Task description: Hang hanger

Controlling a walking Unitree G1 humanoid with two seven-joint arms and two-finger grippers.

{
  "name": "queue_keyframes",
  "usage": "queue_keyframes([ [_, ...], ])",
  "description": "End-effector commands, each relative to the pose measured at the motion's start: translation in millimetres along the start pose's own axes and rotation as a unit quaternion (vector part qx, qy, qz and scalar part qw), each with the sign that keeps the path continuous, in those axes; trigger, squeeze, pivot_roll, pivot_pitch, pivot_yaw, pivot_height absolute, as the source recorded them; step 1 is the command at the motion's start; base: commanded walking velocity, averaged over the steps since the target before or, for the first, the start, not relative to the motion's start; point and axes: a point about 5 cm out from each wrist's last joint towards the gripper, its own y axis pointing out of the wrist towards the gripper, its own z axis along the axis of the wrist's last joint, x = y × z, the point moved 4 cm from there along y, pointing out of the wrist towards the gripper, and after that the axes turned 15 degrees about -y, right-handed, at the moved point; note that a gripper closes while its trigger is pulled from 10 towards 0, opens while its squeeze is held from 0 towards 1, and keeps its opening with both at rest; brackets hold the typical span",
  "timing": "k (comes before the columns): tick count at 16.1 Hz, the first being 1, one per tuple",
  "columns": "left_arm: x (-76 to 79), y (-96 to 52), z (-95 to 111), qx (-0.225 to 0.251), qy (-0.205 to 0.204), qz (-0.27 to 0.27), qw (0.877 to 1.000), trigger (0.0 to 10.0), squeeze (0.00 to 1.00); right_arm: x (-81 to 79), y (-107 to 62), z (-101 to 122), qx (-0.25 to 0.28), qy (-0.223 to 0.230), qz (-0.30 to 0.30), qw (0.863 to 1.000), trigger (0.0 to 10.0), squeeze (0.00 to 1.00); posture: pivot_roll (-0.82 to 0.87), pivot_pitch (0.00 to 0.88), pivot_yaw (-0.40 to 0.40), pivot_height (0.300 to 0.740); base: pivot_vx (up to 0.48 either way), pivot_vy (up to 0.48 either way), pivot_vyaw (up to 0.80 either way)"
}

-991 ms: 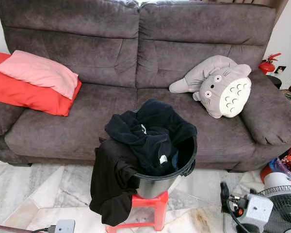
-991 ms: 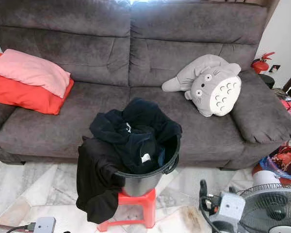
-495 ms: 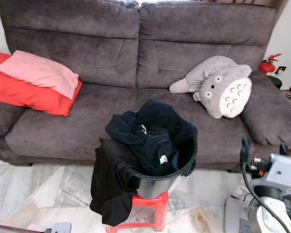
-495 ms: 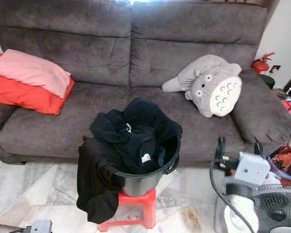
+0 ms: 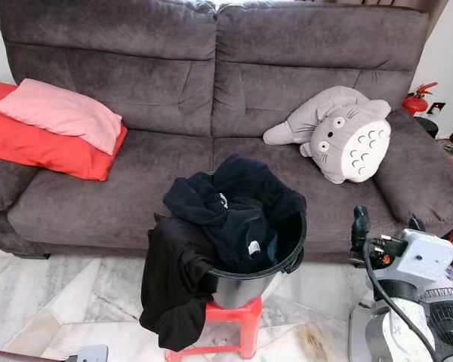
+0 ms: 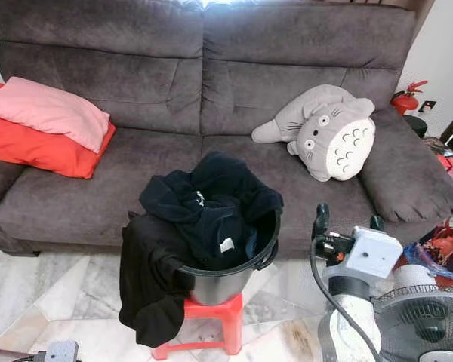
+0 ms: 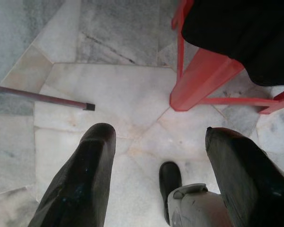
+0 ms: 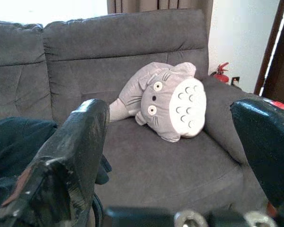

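Hanger: we cannot make one out; if it is here, it may lie under the black clothes (image 5: 226, 219) heaped in the bucket (image 5: 245, 283) on the red stool (image 5: 234, 324). Our right claw (image 5: 383, 230) is raised beside the bucket, fingers spread and empty; our left claw (image 7: 156, 156) hangs open over the floor (image 7: 109, 85). A fan (image 6: 423, 324) crowds the right

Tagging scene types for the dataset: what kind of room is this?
Most likely a home living room: a grey two-seat sofa with pillows and a plush toy, a laundry bucket on a red stool, marble floor.
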Motion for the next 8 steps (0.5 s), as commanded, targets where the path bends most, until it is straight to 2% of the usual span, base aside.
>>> queue_keyframes([
  [1,-5.6,-2.7,-9,-0.019,-0.003,0.011,1.0,10.0,0.0,1.4,0.7,8,0.008,-0.003,0.0,1.0,10.0,0.0,-0.11,0.107,-0.052,0.74,0.319,0.0,0.0],
  [6,-9.6,-4.9,-15,-0.029,-0.005,0.017,0.999,10.0,0.0,-5.1,4.8,13,0.012,-0.005,0.011,1.0,10.0,0.0,-0.11,0.123,-0.048,0.74,0.325,0.0,0.0],
  [8,-10.6,-4.8,-15,-0.03,-0.006,0.018,0.999,10.0,0.0,-8.9,4.4,15,0.012,-0.001,0.02,1.0,10.0,0.0,-0.11,0.128,-0.048,0.74,0.324,0.0,0.67],
])
